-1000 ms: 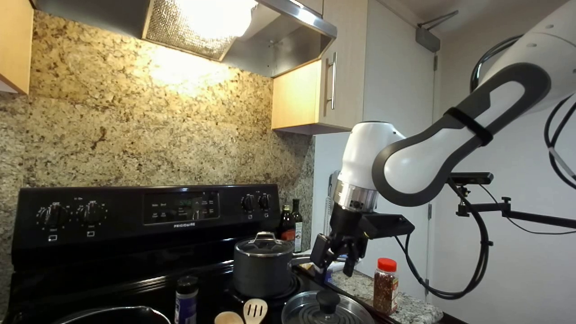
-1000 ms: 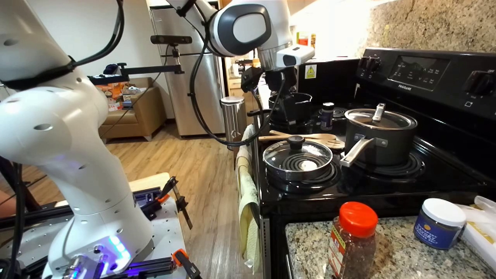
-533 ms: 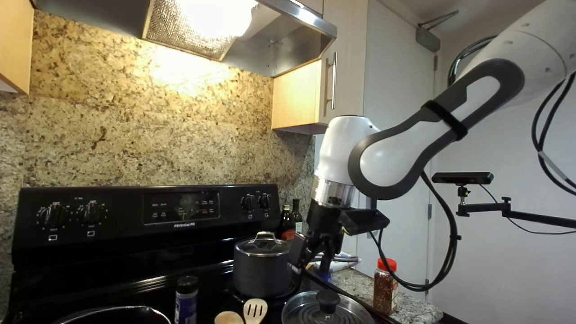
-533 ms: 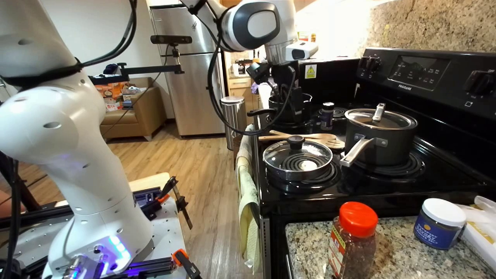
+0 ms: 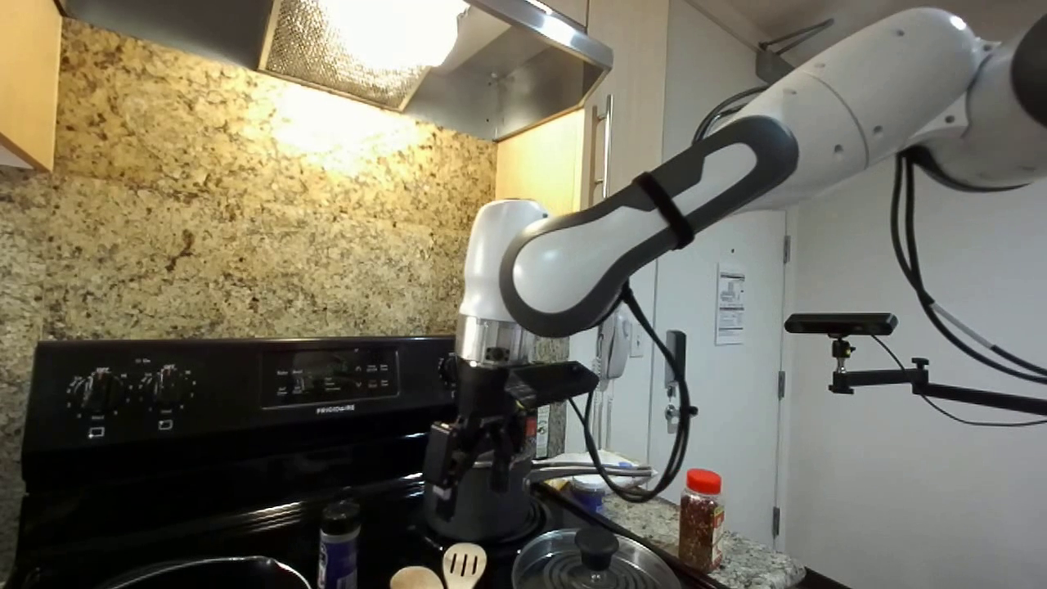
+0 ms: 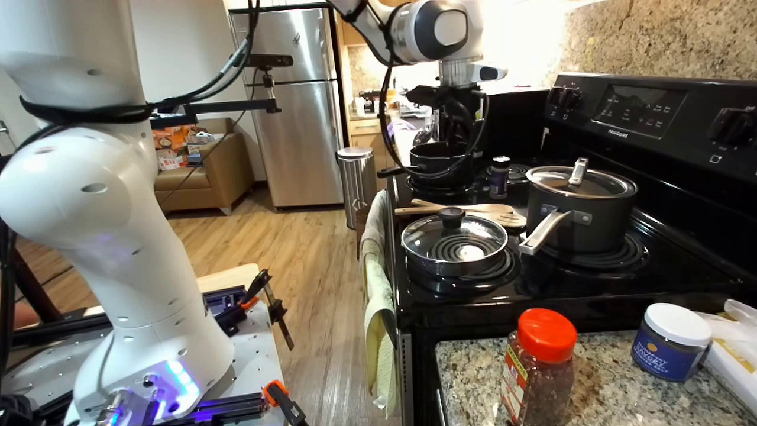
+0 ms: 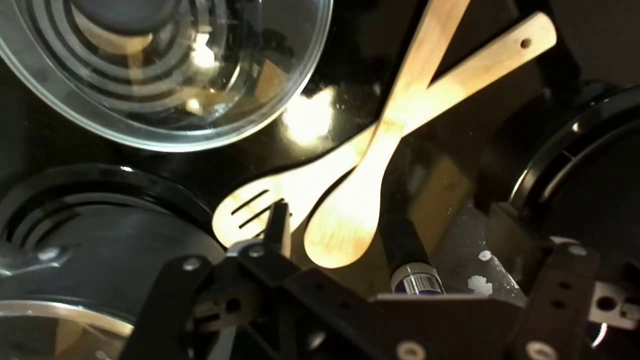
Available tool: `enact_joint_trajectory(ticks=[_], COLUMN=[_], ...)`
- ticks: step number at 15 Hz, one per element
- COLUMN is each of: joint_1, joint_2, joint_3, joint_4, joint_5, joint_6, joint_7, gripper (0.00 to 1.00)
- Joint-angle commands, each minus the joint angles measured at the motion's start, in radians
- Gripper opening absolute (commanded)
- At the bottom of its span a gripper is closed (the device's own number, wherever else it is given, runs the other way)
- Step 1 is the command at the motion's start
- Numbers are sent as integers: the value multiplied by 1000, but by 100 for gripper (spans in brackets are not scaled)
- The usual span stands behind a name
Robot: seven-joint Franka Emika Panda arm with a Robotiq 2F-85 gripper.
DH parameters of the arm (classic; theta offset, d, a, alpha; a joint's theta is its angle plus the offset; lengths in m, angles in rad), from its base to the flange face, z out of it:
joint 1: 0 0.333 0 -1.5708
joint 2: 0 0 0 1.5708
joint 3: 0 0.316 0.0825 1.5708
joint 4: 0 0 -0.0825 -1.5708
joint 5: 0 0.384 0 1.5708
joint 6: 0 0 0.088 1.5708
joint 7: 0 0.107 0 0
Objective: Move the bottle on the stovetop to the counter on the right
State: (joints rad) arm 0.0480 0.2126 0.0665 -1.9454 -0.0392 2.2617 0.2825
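The bottle (image 6: 499, 177) stands upright on the stovetop (image 6: 686, 275), placed between the black pan (image 6: 434, 164) and the lidded pot (image 6: 582, 228) in both exterior views. The pincer (image 7: 390, 215) hovers above the stovetop, jaws set wide and holding nothing. In the wrist view the bottle's cap shows in the gap, its lower part hidden behind the pincer; depth, and therefore alignment, cannot be confirmed.

Hazards, as judged. Tipping: the bottle is slim, so an off-centre descent would likely bring one finger against it ahead of the other and push it over. Fouling: one finger appears above the rim of the black pan, the other above the slotted turner (image 7: 310, 180); a straight drop could strike either, and the wooden spoon (image 7: 350, 215) lies near the bottle. Carrying: the probable route to the right passes the lidded pot and the glass-lidded skillet (image 6: 455, 248); an insufficient lift would let the bottle's base clip a handle or knob. Slippage: a grip on the cap alone may let the body swing. Placement: the counter tabletop (image 6: 473, 373) carries a red-lidded jar (image 6: 538, 367) and a white-lidded jar (image 6: 668, 346); a hurried release beside them could topple one.
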Motion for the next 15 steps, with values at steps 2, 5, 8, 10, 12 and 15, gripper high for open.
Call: enact_joint_trajectory(ticks=[2,5,8,10,12,15], joint_1=[22,24,6,1,-4,-14], joint_2=[62,85,115,153,202,288], joint_3=[-19,-21,-3,1,6,17], joint_4=[84,114,151,213,294,434], joint_5=[6,6,29,28,34,62], joint_6=[-30,-37,-12,-29,-55,-134], joint_7=[-16,-21,-141,-227,-303,-396], gripper=[100,100,100,100,100,100])
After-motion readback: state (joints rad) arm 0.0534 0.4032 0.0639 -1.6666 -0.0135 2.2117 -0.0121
